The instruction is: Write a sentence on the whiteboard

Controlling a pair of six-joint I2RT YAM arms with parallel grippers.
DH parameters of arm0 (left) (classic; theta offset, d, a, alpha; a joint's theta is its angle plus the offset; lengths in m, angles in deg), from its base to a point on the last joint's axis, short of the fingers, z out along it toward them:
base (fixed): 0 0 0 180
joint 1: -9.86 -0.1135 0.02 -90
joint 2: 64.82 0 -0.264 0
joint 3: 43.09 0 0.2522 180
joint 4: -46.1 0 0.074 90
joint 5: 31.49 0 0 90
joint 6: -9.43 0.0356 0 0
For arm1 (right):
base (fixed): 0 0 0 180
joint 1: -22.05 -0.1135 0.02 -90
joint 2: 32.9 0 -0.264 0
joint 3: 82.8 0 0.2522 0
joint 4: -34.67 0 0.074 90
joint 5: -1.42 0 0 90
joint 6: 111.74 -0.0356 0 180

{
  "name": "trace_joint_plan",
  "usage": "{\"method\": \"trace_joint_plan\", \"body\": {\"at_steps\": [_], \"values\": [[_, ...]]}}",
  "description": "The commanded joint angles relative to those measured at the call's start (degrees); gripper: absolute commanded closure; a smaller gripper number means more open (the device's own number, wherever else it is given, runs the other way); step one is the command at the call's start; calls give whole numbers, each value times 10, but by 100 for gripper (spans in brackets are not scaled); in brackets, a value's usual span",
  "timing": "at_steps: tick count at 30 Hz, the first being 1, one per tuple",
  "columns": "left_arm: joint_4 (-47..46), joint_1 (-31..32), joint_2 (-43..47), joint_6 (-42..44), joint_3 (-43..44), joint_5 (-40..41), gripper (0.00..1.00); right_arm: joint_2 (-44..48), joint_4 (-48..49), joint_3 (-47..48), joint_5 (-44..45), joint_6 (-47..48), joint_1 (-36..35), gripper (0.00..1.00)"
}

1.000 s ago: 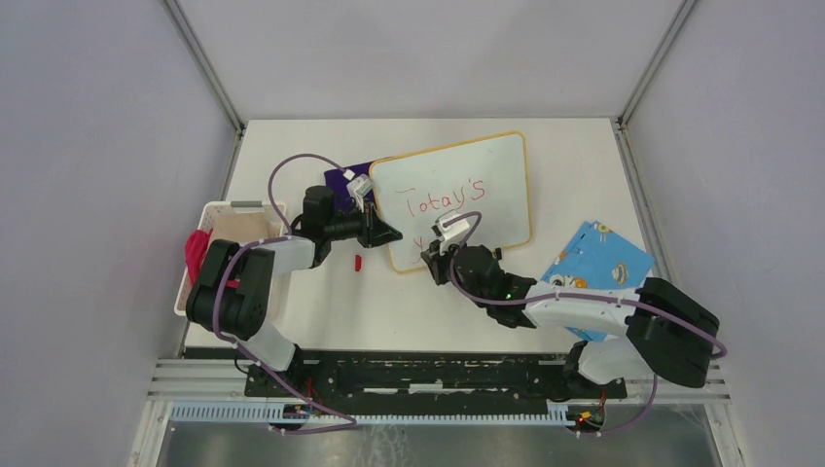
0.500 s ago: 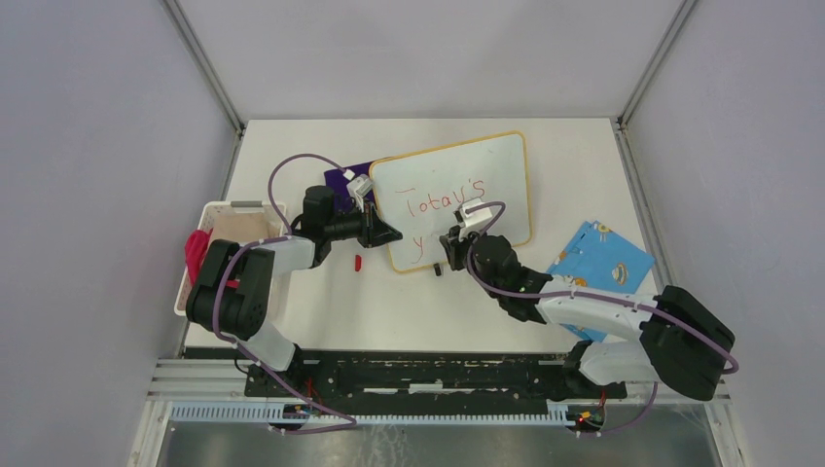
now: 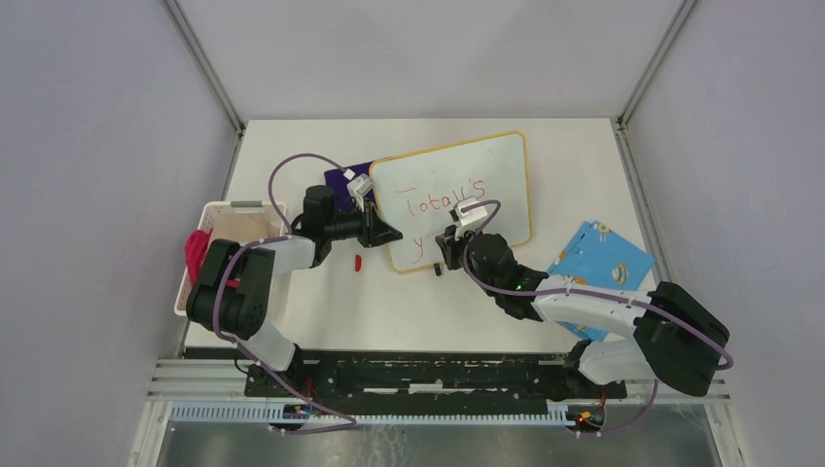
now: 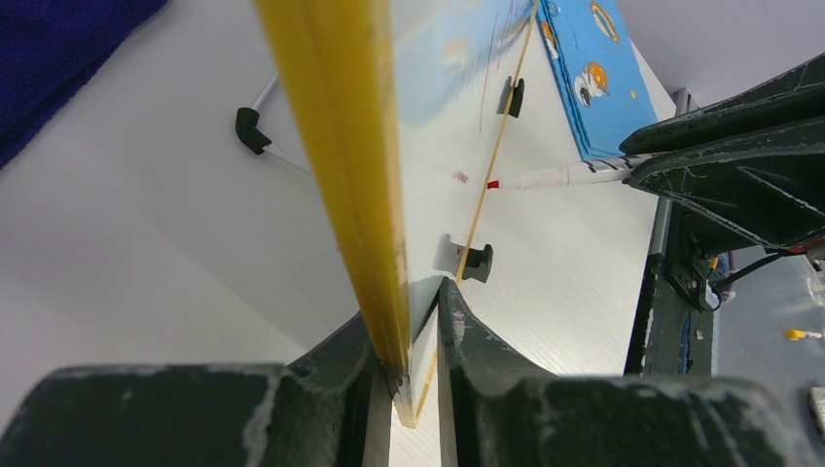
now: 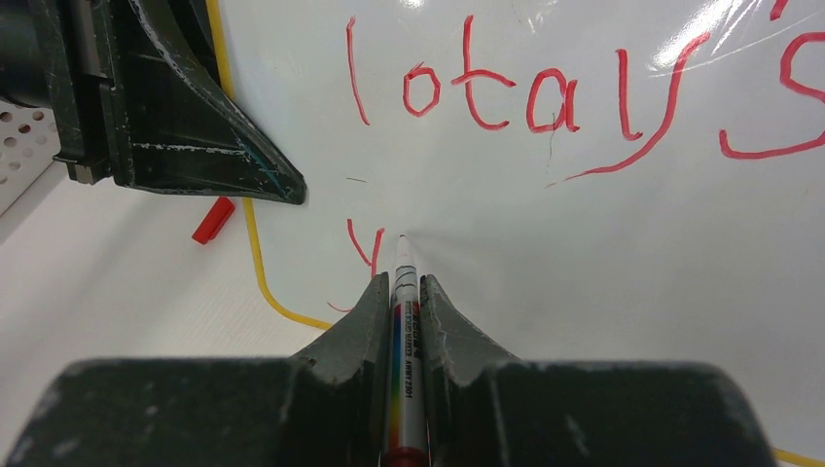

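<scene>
The whiteboard (image 3: 486,170), white with a yellow frame, lies in the middle of the table. Red text on it reads "Totay's" (image 3: 444,199), with a "y" (image 3: 416,243) under it; both show in the right wrist view (image 5: 584,92). My left gripper (image 3: 389,233) is shut on the whiteboard's left edge (image 4: 389,321). My right gripper (image 3: 444,251) is shut on a white marker (image 5: 404,341), whose tip hovers just off the board, right of the "y" (image 5: 368,248). The marker's red tip also shows in the left wrist view (image 4: 545,177).
A red marker cap (image 3: 357,262) lies on the table left of the board. A blue patterned cloth (image 3: 598,258) lies at the right. A dark purple cloth (image 3: 345,180) sits behind the board's left corner. A white basket (image 3: 229,238) with a red item stands at the left.
My right gripper moved right and up from the board's lower left edge, uncovering the "y", then shifted slightly back left. The left arm stayed still.
</scene>
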State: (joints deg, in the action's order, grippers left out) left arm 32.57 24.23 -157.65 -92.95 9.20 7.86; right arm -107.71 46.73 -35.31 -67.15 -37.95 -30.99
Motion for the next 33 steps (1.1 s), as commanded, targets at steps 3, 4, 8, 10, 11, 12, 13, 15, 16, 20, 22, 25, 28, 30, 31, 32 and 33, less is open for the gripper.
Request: {"method": "trace_joint_plan", "body": {"at_steps": [3,4,8,10,11,12,13,15,16,20,22,25,28,30,31,32,33], "values": [[66,7,-28,63,-6,99,98,-7,28,29,-3,5,0,100],[66,7,-28,64,-6,99,98,-8,27,30,-3,6,-1,100],[66,7,-28,64,-6,99,98,-16,22,31,-2,5,-1,100],[66,7,-28,63,-6,99,98,-20,20,33,-4,5,0,100],[66,7,-29,63,-6,99,98,-22,19,33,-6,4,0,100],[66,7,-28,63,-6,99,98,-23,18,33,-6,4,0,100],[66,7,-28,63,-6,99,98,-25,17,32,-7,3,0,100],[66,7,-29,64,-6,99,98,-25,16,29,-9,2,0,100],[66,7,-29,64,-6,99,98,-25,16,26,-10,1,0,100],[66,7,-29,63,-5,99,98,-20,15,12,-10,-1,0,100],[66,7,-29,64,-6,99,98,-16,15,3,-6,-2,0,100],[66,7,-29,63,-6,99,98,-9,13,-9,1,-2,0,100],[66,7,-29,64,-6,99,98,-1,11,-18,8,-1,0,100],[66,7,-29,64,-6,99,98,3,10,-21,12,0,0,100],[66,7,-29,64,-6,99,98,4,9,-21,14,0,1,100],[66,7,-29,64,-6,99,98,5,8,-20,16,1,1,100],[66,7,-29,63,-6,100,98,5,8,-19,17,1,2,100]]}}
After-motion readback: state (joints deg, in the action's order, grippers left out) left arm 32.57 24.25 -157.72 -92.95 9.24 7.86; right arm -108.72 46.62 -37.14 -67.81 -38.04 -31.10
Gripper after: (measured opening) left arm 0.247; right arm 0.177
